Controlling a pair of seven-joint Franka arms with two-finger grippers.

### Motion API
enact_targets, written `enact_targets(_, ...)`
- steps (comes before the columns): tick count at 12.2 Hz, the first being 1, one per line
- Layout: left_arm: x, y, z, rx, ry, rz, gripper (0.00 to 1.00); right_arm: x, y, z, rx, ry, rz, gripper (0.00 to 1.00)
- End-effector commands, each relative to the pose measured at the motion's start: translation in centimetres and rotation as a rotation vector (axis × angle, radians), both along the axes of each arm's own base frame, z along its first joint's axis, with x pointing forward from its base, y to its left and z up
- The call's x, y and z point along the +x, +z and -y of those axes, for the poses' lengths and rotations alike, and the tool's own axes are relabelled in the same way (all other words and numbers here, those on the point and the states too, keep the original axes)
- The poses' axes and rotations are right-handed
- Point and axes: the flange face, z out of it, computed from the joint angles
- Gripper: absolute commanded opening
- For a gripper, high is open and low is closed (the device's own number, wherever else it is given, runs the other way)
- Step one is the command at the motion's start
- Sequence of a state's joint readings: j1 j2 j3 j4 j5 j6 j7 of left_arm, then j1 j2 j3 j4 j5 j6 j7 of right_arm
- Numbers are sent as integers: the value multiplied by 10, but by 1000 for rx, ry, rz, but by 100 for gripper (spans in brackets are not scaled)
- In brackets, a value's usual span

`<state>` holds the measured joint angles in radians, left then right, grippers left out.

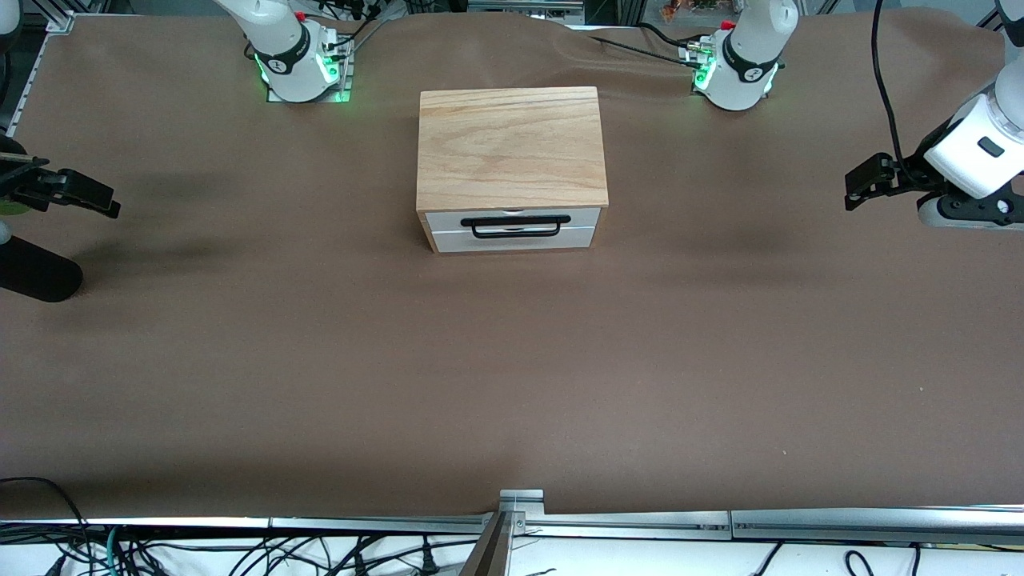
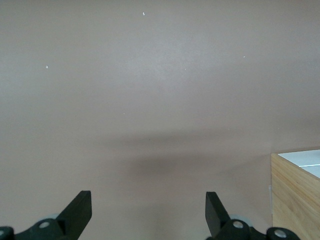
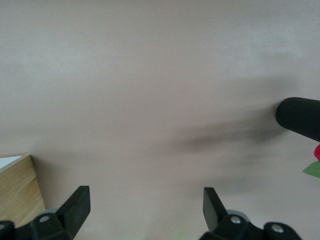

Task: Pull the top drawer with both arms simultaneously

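Currently, left black two-finger gripper hung spread wide and empty over the brown surface at the left arm's end, well apart from the box; its wrist view showed both fingers parted over bare surface. Right black gripper was likewise wide and empty, over the right arm's end of the surface, with a black ribbed cylinder close by. Light-wood box sat mid-surface between the two white arm bases, a little nearer the front camera than they were. Its shallow white-fronted top drawer with the long black wire handle was closed, facing the front camera, untouched by either gripper.
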<state>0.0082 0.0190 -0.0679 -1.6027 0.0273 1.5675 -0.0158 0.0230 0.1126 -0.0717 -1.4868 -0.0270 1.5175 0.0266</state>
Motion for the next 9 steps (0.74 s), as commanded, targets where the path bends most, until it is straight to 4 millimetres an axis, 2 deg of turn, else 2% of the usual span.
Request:
enact_targets(1,2,5,-1,11,7,-3,100,0,4,-2,-18,14,6,100)
enact_targets(9,1,5,-3,11,11,-11,100,0,4,0,-18,11,6,100)
